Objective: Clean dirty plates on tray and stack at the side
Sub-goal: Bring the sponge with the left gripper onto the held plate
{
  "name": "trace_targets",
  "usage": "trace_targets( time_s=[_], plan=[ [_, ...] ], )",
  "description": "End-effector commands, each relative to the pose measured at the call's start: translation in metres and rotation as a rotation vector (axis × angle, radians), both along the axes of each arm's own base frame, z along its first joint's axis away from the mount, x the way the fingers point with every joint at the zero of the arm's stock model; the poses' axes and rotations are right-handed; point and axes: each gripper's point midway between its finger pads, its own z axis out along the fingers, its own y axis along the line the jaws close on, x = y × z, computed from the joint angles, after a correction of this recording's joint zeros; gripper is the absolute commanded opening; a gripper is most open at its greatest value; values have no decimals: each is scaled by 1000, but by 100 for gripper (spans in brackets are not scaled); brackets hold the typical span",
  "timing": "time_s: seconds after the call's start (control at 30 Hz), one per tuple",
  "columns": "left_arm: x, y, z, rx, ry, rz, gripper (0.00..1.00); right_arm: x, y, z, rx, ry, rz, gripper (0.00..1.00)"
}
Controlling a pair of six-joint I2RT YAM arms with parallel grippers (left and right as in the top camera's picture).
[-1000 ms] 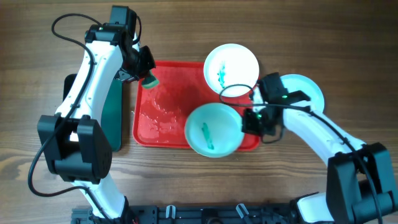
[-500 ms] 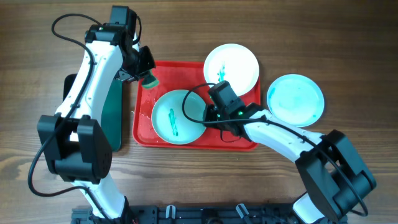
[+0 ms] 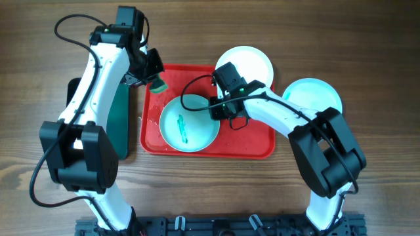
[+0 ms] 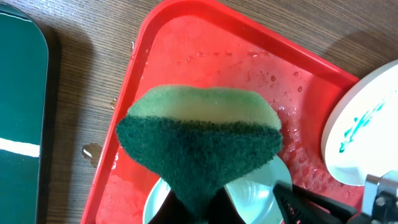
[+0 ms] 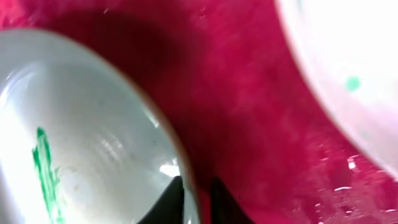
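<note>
A white plate with a green smear point(image 3: 186, 126) lies at the left-centre of the red tray point(image 3: 257, 143). My right gripper point(image 3: 220, 111) is shut on this plate's right rim; the right wrist view shows the fingers point(image 5: 196, 194) pinching the plate's edge point(image 5: 81, 137) over the tray point(image 5: 249, 93). A second smeared plate point(image 3: 252, 60) rests on the tray's far right corner. A third plate point(image 3: 321, 92) lies on the table to the right. My left gripper point(image 3: 156, 77) is shut on a green sponge point(image 4: 199, 137), held above the tray's far left corner point(image 4: 205, 56).
A dark green black-rimmed tray point(image 3: 121, 121) lies left of the red tray and also shows in the left wrist view point(image 4: 18, 124). Water drops wet the red tray's floor. The right arm reaches across the tray's far right part, over the third plate.
My right gripper has dragged the smeared plate from the tray's front right to its left-centre. The right arm has swung towards the far side. The left arm has not moved.
</note>
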Motion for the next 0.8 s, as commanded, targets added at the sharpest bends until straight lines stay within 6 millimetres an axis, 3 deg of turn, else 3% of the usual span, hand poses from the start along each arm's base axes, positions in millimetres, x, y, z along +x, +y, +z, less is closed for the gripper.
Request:
trace_targets(
  time_s=[0.0, 0.07, 0.23, 0.4, 0.53, 0.67, 0.77],
  plan=[
    [4, 2, 13, 17, -41, -2, 4, -8, 6, -2, 17, 32, 65, 6],
    [4, 2, 13, 17, -40, -2, 4, -8, 5, -2, 16, 38, 48, 4],
    [3, -1, 12, 16, -39, -9, 4, 0, -9, -6, -19, 96, -269, 4],
    [0, -17, 8, 18, -28, -48, 4, 8, -12, -6, -15, 95, -402, 4],
    [-9, -27, -7, 36, 11, -80, 4, 14, -10, -4, -5, 64, -384, 4],
    [-25, -13, -38, 145, 82, -101, 4, 13, -6, -4, -4, 47, -303, 4],
    [-33, -13, -58, 156, 104, -223, 4, 12, -4, -3, 2, 40, -245, 4]
  ],
)
